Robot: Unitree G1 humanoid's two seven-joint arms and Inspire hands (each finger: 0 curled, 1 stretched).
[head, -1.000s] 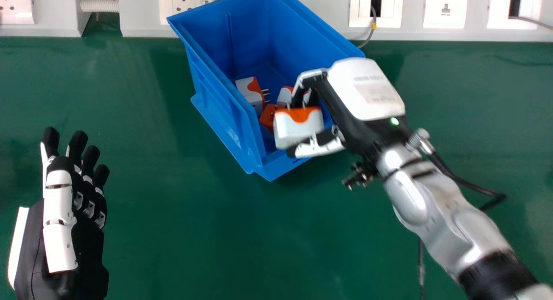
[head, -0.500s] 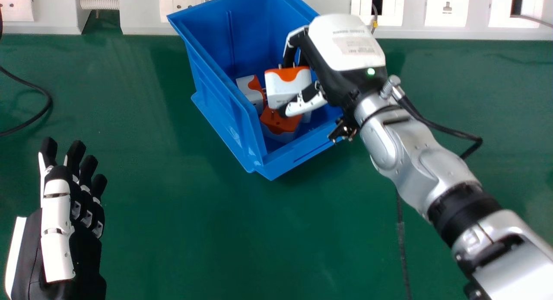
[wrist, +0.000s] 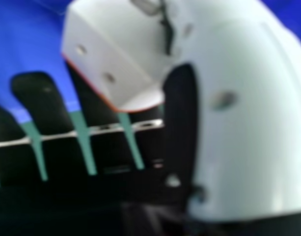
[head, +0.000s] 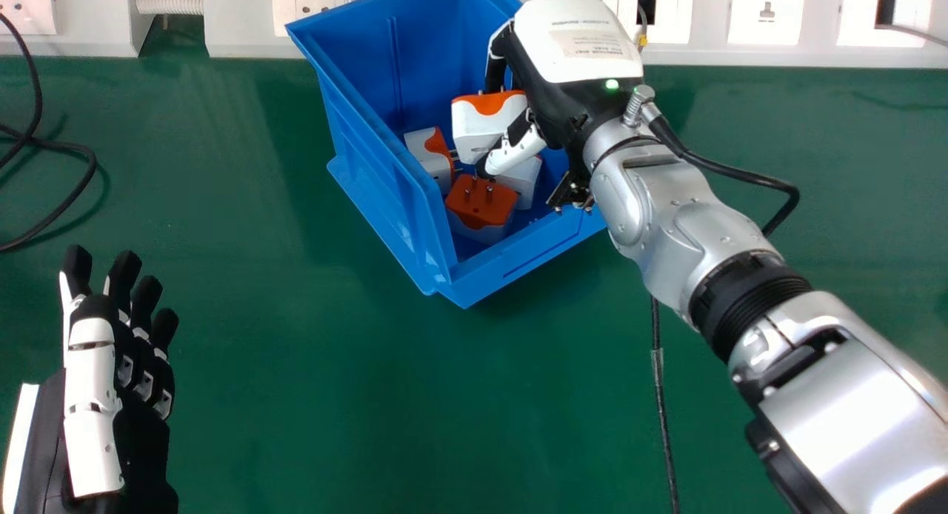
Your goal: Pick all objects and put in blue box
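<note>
3 adapters already sit in the blue box [head: 370,140] at the upper middle of the frame: a white and orange adapter [head: 428,158] by its left wall, an orange-faced adapter [head: 481,203] pins up nearer the front, and a white adapter [head: 523,182] right of that. Number 4, the held adapter [head: 481,125], is pinched between the thumb [head: 515,155] and fingers of the right hand [head: 581,47], over the inside of the box.

My worry is the release: it'd probably land on the pile, and pins could catch or tip it onto its side. A lopsided grip might also let it twist out early. And with the wrist so close to the box's right rim, a low swing out could nudge the whole box.

Pose-wise, the right arm slants up from the lower right, hand pointing left, thumb on the near side. The left hand [head: 92,395] is idle at lower left, fingers relaxed and pretty straight above the tabletop [head: 333,395].
</note>
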